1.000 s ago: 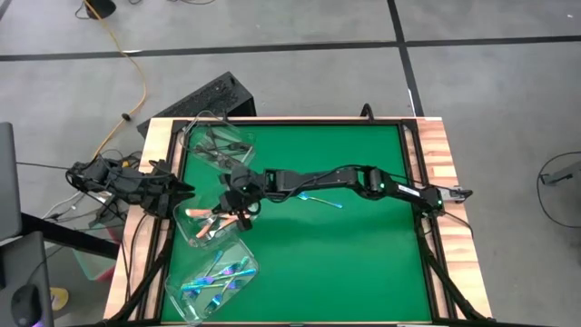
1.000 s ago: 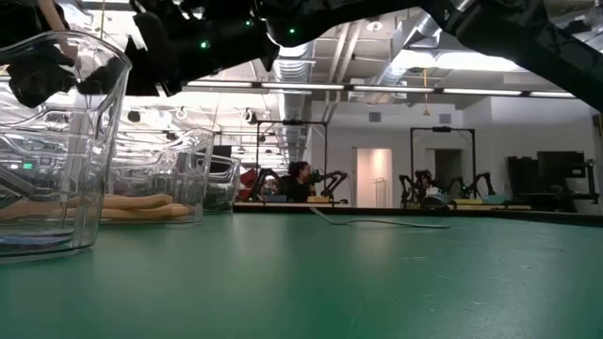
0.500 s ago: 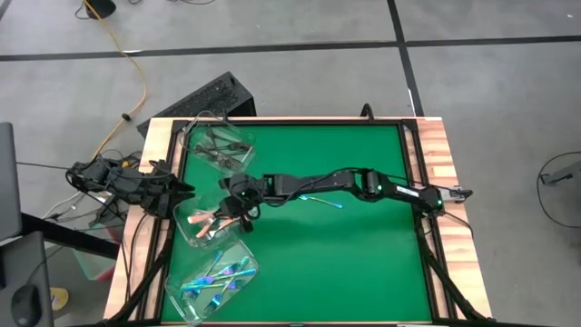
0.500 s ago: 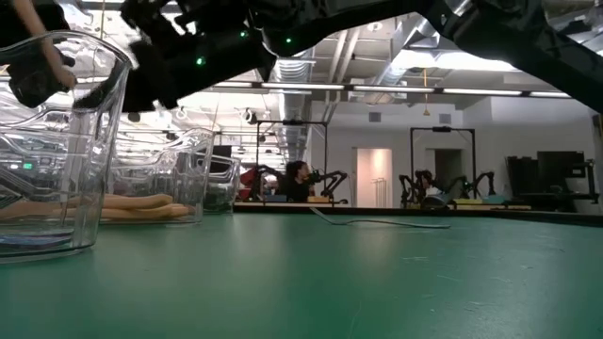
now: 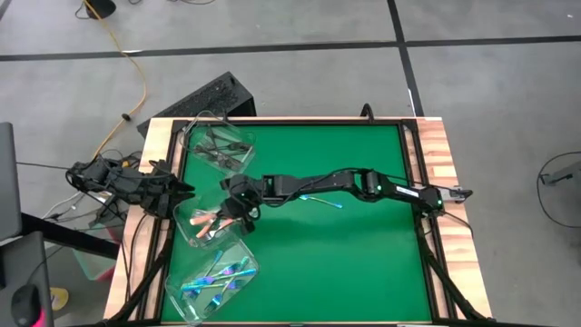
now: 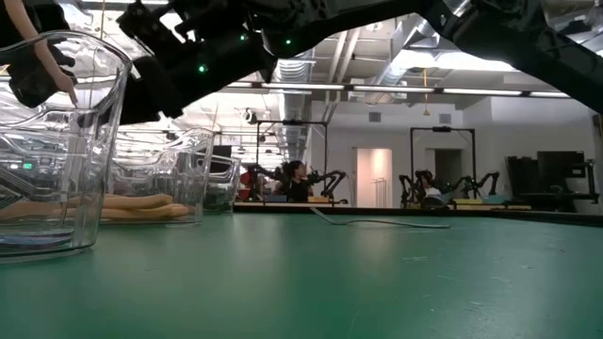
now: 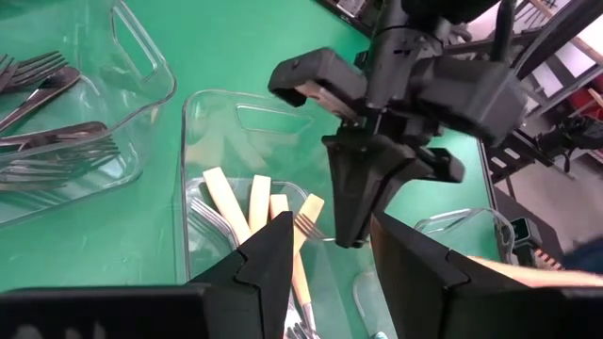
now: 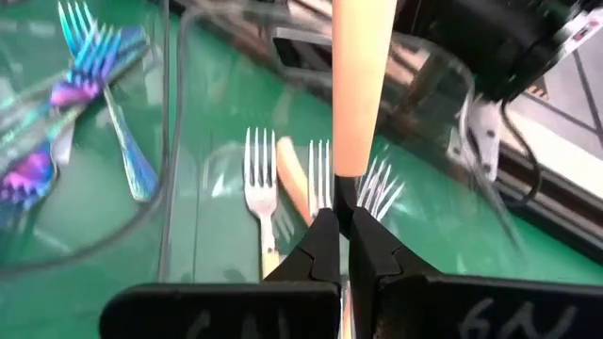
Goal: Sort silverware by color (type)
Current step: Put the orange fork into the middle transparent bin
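Nearly done: right hand (image 8: 341, 218) pinched shut on a cream-handled metal fork (image 8: 356, 85) over the middle clear plastic tub (image 5: 186, 229) at table's nine o'clock; one iridescent blue fork (image 5: 322, 200) remains mid-table.

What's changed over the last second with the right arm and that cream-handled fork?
The right tool, still shut on the cream-handled fork, has lowered slightly over the middle tub. Nothing was released. The left tool stays waiting at the table's left edge, and the one blue fork still lies on the mat.
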